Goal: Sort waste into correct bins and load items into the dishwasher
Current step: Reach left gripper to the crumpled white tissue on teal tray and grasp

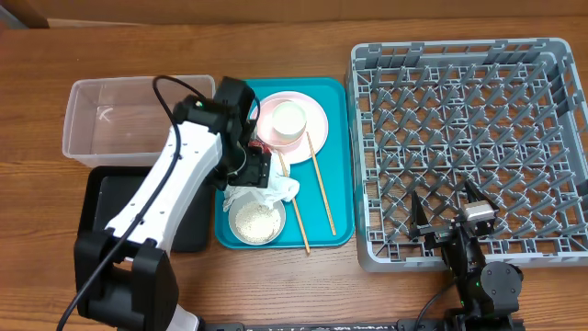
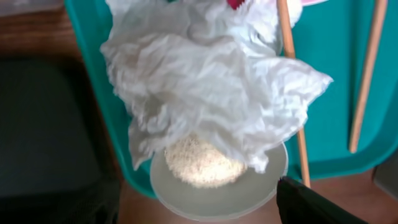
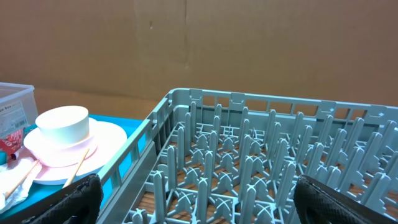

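Note:
My left gripper (image 1: 258,171) is open above the teal tray, its fingers spread wide over the crumpled white tissue (image 1: 273,190). In the left wrist view (image 2: 198,190) the tissue (image 2: 205,87) drapes partly over a pale bowl (image 2: 211,186) of white rice (image 2: 199,163). A bit of the red wrapper (image 2: 235,3) shows just beyond it. Two chopsticks (image 1: 321,179) lie on the tray. A white cup (image 1: 288,119) stands on the pink plate (image 1: 315,118). My right gripper (image 1: 450,216) is open and empty over the front edge of the grey dish rack (image 1: 469,138).
The clear tub (image 1: 129,119) stands at the back left and the black tray (image 1: 106,198) in front of it, both left of the teal tray (image 1: 335,221). The right wrist view shows the rack's pegs (image 3: 249,168), the plate (image 3: 99,146) and the wrapper (image 3: 9,146).

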You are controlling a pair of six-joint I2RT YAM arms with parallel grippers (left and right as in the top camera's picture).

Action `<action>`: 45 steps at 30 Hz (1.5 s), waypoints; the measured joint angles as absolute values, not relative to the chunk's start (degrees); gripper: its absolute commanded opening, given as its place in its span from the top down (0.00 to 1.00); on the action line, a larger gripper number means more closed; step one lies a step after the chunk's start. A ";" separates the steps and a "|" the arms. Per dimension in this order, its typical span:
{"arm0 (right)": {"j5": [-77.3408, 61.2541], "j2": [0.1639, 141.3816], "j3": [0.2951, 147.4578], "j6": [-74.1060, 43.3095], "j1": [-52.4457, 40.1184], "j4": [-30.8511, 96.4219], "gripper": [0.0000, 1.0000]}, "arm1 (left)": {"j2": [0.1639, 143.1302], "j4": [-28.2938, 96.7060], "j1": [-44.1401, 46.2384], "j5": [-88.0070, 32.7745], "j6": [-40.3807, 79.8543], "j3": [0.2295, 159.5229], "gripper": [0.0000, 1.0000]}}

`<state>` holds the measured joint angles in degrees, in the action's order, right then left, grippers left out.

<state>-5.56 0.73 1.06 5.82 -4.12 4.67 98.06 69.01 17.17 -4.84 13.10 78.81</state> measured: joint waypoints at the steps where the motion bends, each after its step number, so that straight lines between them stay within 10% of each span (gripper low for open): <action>1: -5.58 0.73 1.06 5.82 -4.12 4.69 0.00 | 98.08 67.85 17.17 -4.84 12.88 77.82 0.17; 45: -5.58 0.73 1.06 5.82 -4.12 4.67 0.00 | 98.06 37.69 17.17 -1.43 11.86 60.45 0.32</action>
<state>-5.58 0.73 1.06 5.82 -4.12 4.67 98.06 37.69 17.17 -1.43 11.86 60.45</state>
